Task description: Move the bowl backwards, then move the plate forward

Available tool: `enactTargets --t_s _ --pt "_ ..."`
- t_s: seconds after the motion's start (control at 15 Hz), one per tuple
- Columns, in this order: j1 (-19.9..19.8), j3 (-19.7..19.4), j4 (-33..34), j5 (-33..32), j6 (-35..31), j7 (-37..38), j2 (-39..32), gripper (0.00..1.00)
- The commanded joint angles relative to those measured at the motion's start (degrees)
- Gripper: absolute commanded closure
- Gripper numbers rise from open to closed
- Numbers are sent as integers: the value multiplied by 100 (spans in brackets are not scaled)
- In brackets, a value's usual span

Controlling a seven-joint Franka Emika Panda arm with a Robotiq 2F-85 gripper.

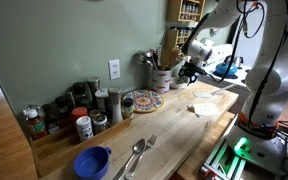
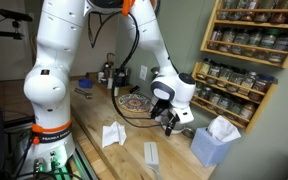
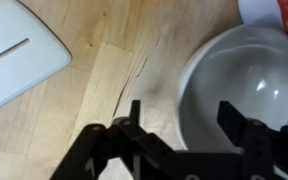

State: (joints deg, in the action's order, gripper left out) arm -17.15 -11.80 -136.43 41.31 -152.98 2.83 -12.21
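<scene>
Gripper point(image 3: 181, 118) released, jaws spread and holding nothing. In the wrist view one finger point(image 3: 136, 128) stood over bare bench point(image 3: 104, 90) and the other over the hollow of the bowl point(image 3: 246, 85), with the bowl's left rim running between them. The bowl lay at the right of that view, resting on the wood. A flat white slab point(image 3: 14, 55) lay well apart at the far left. In both exterior views the gripper hung low over the bench beside a pot of utensils point(image 1: 161, 78); the bowl itself could be made out just below it. The plate point(image 1: 142, 101) lay flat further left, near the row of jars point(image 1: 84, 100), untouched and well clear of the gripper.

Whether the rim was about to be pinched or had been let go could not be told. If the bowl was judged to be placed, the sound move was a straight vertical lift, so that neither finger caught the rim and dragged the bowl. The plate point(image 2: 134, 100), being flat and wide, would probably call for a low approach to its edge, a firm pinch and a level slide. If the bowl remained to be shifted, the jaws should close squarely on the rim before any travel.
</scene>
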Motion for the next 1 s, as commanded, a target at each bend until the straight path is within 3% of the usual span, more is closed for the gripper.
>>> enactTargets --t_s 0.0,0.47,0.73,0.93 --pt "-355 108 -151 328 338 -1436 287 0" --pt "-512 -151 -568 114 889 -3982 922 0" --pt "-401 -310 -942 -184 1428 -4911 1509 0" --pt "-302 -398 -1145 -609 2231 -5218 1984 0"
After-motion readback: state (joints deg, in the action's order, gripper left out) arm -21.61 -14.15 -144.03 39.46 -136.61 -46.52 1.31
